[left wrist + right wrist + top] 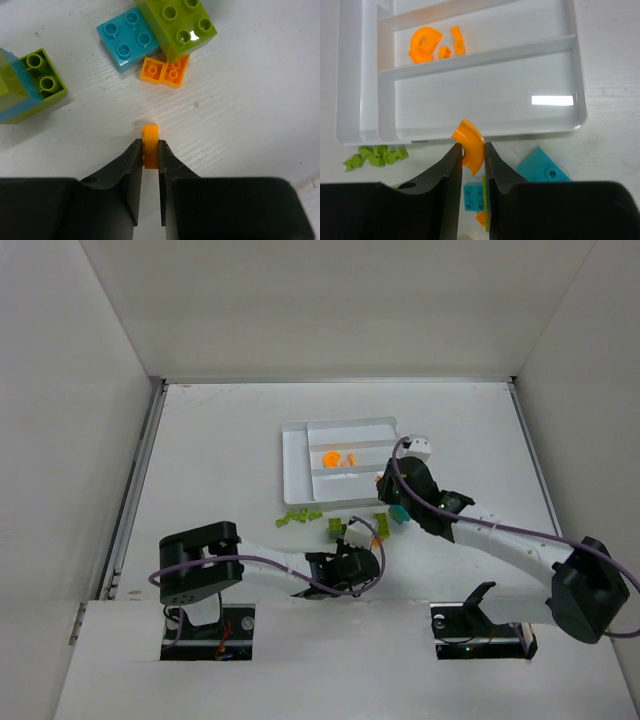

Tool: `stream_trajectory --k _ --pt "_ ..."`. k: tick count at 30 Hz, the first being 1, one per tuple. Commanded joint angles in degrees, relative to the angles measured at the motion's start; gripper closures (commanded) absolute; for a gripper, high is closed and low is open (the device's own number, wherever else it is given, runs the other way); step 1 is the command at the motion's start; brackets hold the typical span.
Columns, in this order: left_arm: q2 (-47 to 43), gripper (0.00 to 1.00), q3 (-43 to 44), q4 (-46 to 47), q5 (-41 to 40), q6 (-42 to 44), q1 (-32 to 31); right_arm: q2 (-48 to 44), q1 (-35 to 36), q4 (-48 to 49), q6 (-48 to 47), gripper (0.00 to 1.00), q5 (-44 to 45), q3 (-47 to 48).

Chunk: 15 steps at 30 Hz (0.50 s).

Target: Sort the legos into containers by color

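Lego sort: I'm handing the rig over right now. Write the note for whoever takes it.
Left hand: shut on a small orange piece.
Right hand: shut on a curved orange piece, at the tray's near edge.
Done: a few orange bits lie in one compartment.
Left: both held pieces, plus loose green pieces, a blue brick and two small orange squares on the table.

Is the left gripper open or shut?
Shut on an orange lego: in the wrist view, the left gripper presses it from both sides.
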Motion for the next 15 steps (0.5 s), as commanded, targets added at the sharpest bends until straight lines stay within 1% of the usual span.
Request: stream_trajectory --k 1,6,11,15 --pt "-5.11 0.92 -1.43 -1.23 -2.83 0.36 -0.78 4.41 -2.07 8.27 -4.34 0.78 -2.36 5.24" --pt "-16.53 0.92 -5.47 -1.67 -3.28 0.2 1.85 12.93 -5.24 12.57 -5.84 0.78 -5.79 9.72" --pt "-27.44 0.92 -7.85 -2.45 -1.0 0.81 9.05 21.9 -7.0 14.07 -7.25 0.78 -6.76 14.47" --pt "-31.32 0.92 -8.82 -2.28 1.46 1.86 15.55 26.82 -8.49 15.48 -7.43 0.78 -7.99 17.45"
